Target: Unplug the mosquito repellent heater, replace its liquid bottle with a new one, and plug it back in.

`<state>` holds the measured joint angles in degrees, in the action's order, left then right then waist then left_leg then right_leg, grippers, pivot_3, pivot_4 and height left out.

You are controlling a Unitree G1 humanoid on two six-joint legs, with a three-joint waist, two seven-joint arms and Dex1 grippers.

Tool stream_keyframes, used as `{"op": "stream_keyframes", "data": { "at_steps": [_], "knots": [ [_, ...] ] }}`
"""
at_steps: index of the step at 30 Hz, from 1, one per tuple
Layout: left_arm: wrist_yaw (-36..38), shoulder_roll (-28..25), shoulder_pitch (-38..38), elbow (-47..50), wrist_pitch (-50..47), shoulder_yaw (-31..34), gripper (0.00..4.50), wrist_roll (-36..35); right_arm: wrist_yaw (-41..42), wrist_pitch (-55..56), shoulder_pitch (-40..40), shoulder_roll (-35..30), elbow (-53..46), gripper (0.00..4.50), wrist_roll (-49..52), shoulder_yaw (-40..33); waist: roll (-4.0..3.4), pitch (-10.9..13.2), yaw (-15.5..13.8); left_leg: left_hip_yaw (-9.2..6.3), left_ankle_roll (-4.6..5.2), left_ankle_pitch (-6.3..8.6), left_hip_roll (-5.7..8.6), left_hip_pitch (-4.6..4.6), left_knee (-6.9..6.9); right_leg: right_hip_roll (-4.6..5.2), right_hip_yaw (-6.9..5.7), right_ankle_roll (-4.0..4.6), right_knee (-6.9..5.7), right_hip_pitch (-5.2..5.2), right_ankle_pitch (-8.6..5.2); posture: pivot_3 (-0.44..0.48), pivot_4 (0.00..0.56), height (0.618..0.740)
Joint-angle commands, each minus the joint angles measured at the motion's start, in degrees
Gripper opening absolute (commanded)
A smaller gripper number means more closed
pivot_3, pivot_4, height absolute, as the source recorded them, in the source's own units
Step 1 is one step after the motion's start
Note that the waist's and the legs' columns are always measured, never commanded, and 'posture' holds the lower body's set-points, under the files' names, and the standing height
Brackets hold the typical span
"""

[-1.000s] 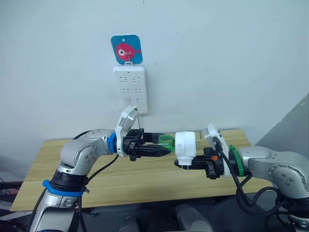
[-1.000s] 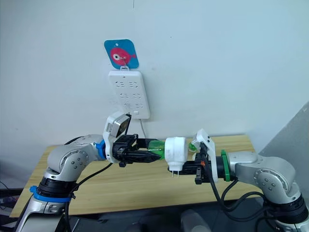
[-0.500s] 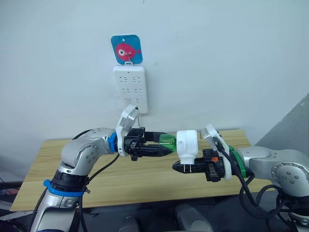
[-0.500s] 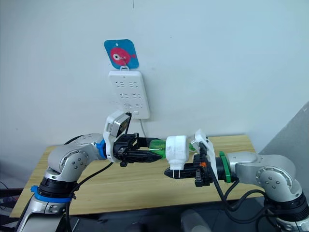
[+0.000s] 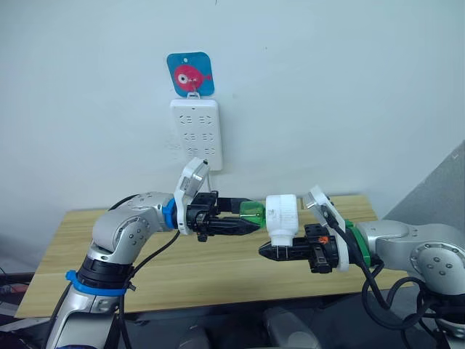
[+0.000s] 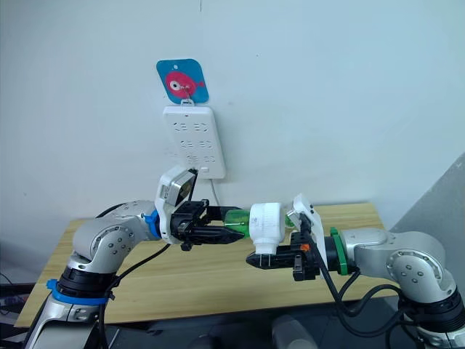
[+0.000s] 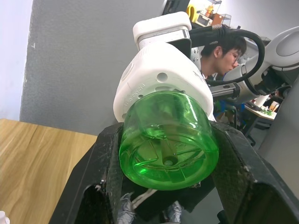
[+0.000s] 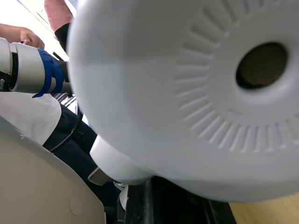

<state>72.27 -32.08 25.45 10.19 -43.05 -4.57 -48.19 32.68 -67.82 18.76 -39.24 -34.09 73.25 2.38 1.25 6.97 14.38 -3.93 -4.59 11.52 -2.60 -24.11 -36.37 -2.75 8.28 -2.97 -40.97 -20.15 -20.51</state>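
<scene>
Heater and green bottle held in the air by the left gripper, above the table.

The white heater (image 5: 282, 216) was unplugged and sat in mid-air over the wooden table (image 5: 203, 273), with the green bottle (image 5: 250, 214) joined to its side facing the left arm. The left gripper (image 5: 245, 225) was clamped on the bottle, a black finger (image 7: 105, 179) pressing each side of it. The right gripper (image 5: 270, 251) was shut on nothing beside the heater, at its plug end; the round vent hole (image 8: 260, 65) showed close up in the right wrist view. Behind them, a white power strip (image 5: 195, 134) hung on the wall under a blue fish tag (image 5: 190, 74). A person (image 7: 223, 53) sat in the background.
</scene>
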Motion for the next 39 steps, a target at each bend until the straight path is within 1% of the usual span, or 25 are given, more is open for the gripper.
{"op": "stream_keyframes", "data": {
  "at_steps": [1,2,5,9,10,11,16,17,20,22,27,29,33,35,39],
  "knots": [
    [-3.0,-0.1,-0.3,-1.3,0.8,-0.4,2.23,3.4,3.6,2.4,1.0,-1.3,-4.6,0.00,0.3,-0.2,0.00,0.0,0.0,0.00,0.00,0.00,0.00,-0.01,0.00,0.00,0.00,0.00,0.01,0.00,0.00,-0.246,0.049,0.733],
    [-3.1,-0.1,-0.3,-1.3,0.9,-0.3,2.23,3.4,4.6,3.1,0.1,-2.9,-4.9,0.00,-2.7,0.7,0.00,0.0,0.0,0.00,0.00,0.00,0.00,-0.01,0.00,0.00,0.00,0.00,0.02,0.00,0.00,-0.246,0.049,0.733],
    [-3.4,0.2,-0.1,-1.4,1.4,0.1,2.23,3.6,8.1,6.7,-3.3,-7.3,-4.8,0.54,-11.1,2.8,0.01,0.0,-0.1,-0.02,0.00,0.00,0.00,-0.01,0.03,0.00,-0.03,0.00,0.05,-0.01,0.00,-0.246,0.049,0.733],
    [-3.3,0.0,-0.2,-1.0,3.2,0.3,2.23,5.3,13.0,11.1,-7.4,-12.3,-2.6,1.89,-17.6,1.8,0.01,0.0,-0.1,0.01,0.00,0.00,0.01,-0.06,0.05,0.01,0.00,0.00,0.09,-0.05,0.00,-0.243,0.048,0.733],
    [-3.1,-0.1,-0.3,-0.9,4.1,0.2,2.23,6.0,14.3,12.3,-8.2,-13.6,-1.8,2.30,-19.2,1.4,0.01,0.0,-0.1,0.03,0.00,0.00,0.01,-0.06,0.05,0.01,0.01,0.00,0.09,-0.05,0.00,-0.243,0.048,0.733],
    [-2.9,-0.3,-0.6,-0.7,5.3,0.1,2.23,6.9,15.4,13.2,-8.8,-14.8,-0.6,2.59,-20.2,0.3,0.01,0.0,-0.1,0.04,0.00,0.00,0.01,-0.06,0.06,0.02,0.02,0.00,0.10,-0.05,0.00,-0.243,0.048,0.733],
    [-1.5,-0.9,-2.1,0.3,10.3,-0.3,2.23,10.0,20.5,15.6,-8.9,-18.7,3.4,4.42,-22.0,-3.8,0.01,0.0,0.0,0.10,0.00,0.00,0.00,0.02,0.05,0.02,0.05,0.00,0.08,-0.01,0.00,-0.244,0.048,0.733],
    [-1.4,-0.9,-2.4,0.5,10.3,-0.2,2.23,9.9,21.6,16.2,-8.8,-19.5,3.7,4.49,-22.4,-4.7,0.01,0.0,0.0,0.10,0.00,0.00,0.00,0.02,0.05,0.02,0.05,0.00,0.08,-0.01,0.00,-0.245,0.047,0.733],
    [-2.2,-0.6,-2.5,0.6,6.9,0.9,2.23,7.5,23.7,19.4,-8.6,-20.6,3.3,4.50,-25.1,-5.8,0.02,0.0,-0.1,0.11,0.00,0.00,0.01,0.00,0.06,0.02,0.06,0.00,0.09,-0.01,0.00,-0.245,0.047,0.733],
    [-1.5,-1.0,-2.6,0.4,7.4,0.7,2.23,8.1,23.8,21.2,-8.5,-20.5,2.7,4.50,-26.7,-5.8,0.01,0.0,-0.1,0.10,0.00,0.00,0.01,0.00,0.06,0.02,0.06,0.00,0.09,-0.01,0.00,-0.245,0.046,0.733],
    [-0.7,-0.7,-3.3,-0.2,11.2,0.2,2.23,10.3,23.2,19.2,-8.1,-19.2,1.1,4.50,-22.6,-8.4,0.01,0.0,0.0,0.10,0.00,0.00,0.00,0.01,0.06,0.02,0.06,0.00,0.08,-0.01,0.00,-0.250,0.045,0.733],
    [0.0,-0.3,-4.0,-0.4,16.2,-0.7,2.23,13.3,23.4,17.5,-8.3,-19.3,0.7,4.50,-20.3,-9.4,0.01,0.0,0.0,0.10,0.00,0.00,0.01,0.01,0.06,0.02,0.05,0.00,0.09,0.01,0.00,-0.254,0.045,0.733],
    [2.1,1.3,-6.6,-2.6,35.4,-3.2,2.23,22.9,23.2,14.7,-7.5,-19.2,1.2,4.50,-16.4,-11.1,0.01,0.0,0.0,0.10,0.00,0.00,0.01,0.01,0.06,0.03,0.06,0.00,0.09,0.02,0.00,-0.256,0.044,0.733],
    [3.0,2.3,-7.5,-4.6,44.5,-3.4,2.23,26.0,23.3,14.3,-6.7,-19.2,1.5,4.50,-15.8,-11.1,0.01,0.0,0.0,0.14,0.00,0.00,0.01,0.05,0.06,0.04,0.10,0.00,0.09,0.04,0.00,-0.256,0.044,0.733],
    [4.7,5.0,-7.7,-9.0,61.3,-3.0,2.23,28.7,23.9,13.7,-4.1,-18.6,1.2,4.50,-15.5,-9.0,0.01,0.0,0.1,0.25,0.00,0.00,0.00,0.12,0.05,0.04,0.22,0.00,0.08,0.06,0.00,-0.257,0.047,0.733]
  ]
}}
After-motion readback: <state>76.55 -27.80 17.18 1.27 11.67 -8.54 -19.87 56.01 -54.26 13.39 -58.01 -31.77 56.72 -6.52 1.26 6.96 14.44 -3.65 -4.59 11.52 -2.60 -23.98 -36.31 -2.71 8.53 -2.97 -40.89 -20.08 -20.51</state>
